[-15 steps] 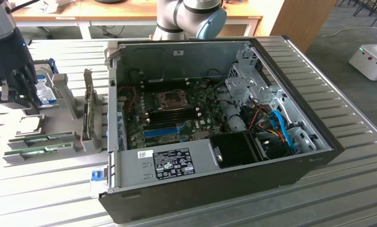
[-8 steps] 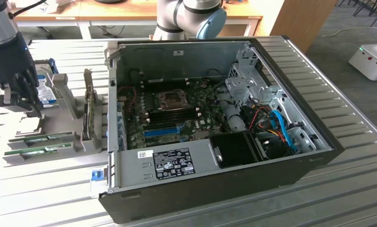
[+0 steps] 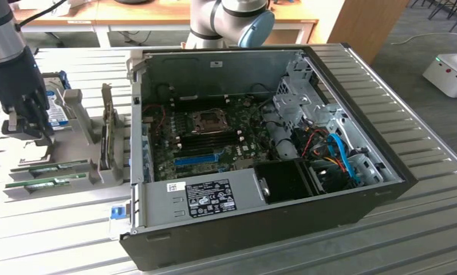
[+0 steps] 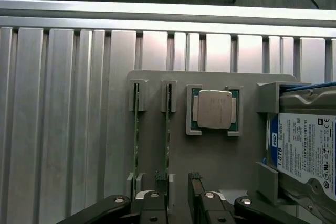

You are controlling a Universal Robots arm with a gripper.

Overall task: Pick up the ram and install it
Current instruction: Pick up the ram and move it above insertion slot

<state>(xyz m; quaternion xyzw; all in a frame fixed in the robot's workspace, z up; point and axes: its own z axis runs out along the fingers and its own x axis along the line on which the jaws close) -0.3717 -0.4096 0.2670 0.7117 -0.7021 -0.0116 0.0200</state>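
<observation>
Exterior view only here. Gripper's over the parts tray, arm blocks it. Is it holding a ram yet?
Observer: No. In the wrist view the gripper is open, nothing between its fingers.
Operator: Where are the sticks?
Observer: Both on edge in the tray's slots: one ram stick next to the CPU, the other stick beyond that one, on the same side.
Operator: Which is the gripper closest to?
Observer: The one by the CPU; one finger sits by its end.

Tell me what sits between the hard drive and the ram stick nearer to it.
A processor chip, seated on the grey plate, lies between that ram stick and the hard drive. The wrist view shows it.
</observation>
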